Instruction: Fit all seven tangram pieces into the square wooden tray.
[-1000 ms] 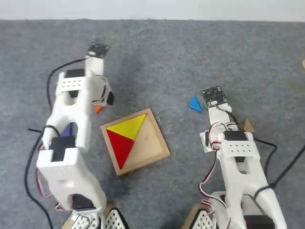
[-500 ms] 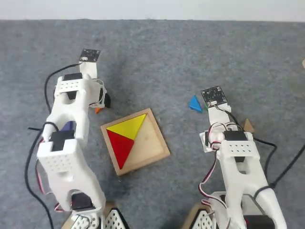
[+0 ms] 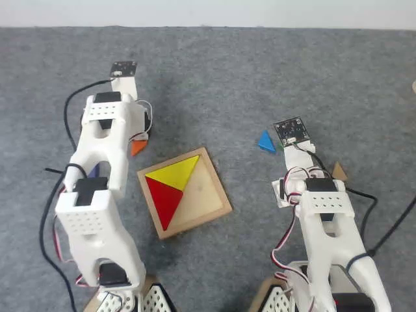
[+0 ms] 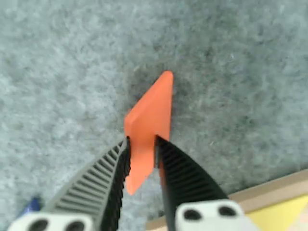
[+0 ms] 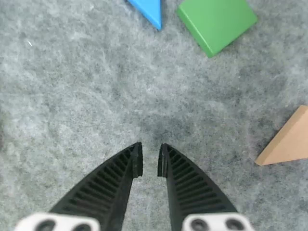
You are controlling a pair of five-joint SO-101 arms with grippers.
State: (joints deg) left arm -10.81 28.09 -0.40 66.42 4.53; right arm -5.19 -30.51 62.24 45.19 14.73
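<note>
The square wooden tray lies at the table's middle with a yellow triangle and a red triangle in its left half. My left gripper is shut on an orange piece, which shows in the high view just beyond the tray's left corner, over the grey mat. A corner of the tray lies close behind that gripper. My right gripper hovers over bare mat, its fingers nearly together with nothing between them. A blue triangle, a green piece and a tan triangle lie beyond it.
The blue triangle sits right of the tray, by the right arm's camera board. The tan triangle lies further right. A dark blue piece peeks out under the left arm. Grey mat covers the whole table.
The left arm turned its gripper and settled a little lower over the orange piece, which now shows more fully beside its gripper. The right arm has kept still.
</note>
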